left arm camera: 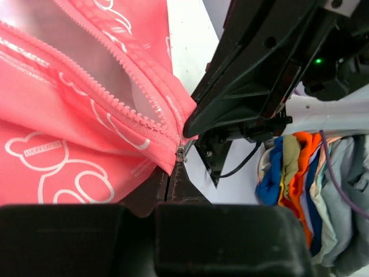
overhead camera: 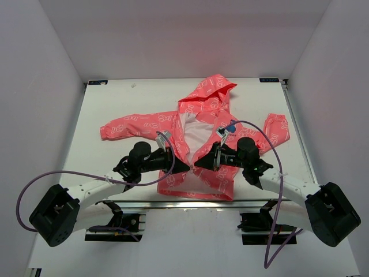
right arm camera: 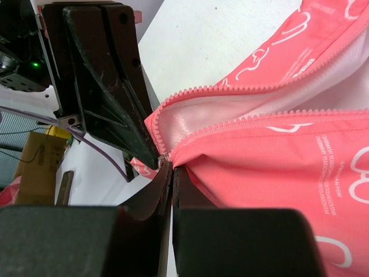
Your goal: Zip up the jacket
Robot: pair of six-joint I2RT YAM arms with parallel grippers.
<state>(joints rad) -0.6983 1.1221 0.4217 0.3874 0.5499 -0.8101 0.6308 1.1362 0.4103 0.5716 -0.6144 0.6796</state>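
The jacket (overhead camera: 203,107) lies flat on the bench (overhead camera: 115,98), its front spread open above the slider (left arm camera: 180,152). The left pincer (overhead camera: 186,167) and right pincer (overhead camera: 198,163) meet at that slider, each pinched together on the jacket, probably so one steadies it while the other pulls. Beside the slider, a bear print (left arm camera: 43,151) reads "LUCKY…"; the rest is unclear.

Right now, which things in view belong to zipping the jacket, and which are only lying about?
Job: jacket; its zipper; left tool; right tool.
Lying about: heap of coloured cloths; cardboard box.
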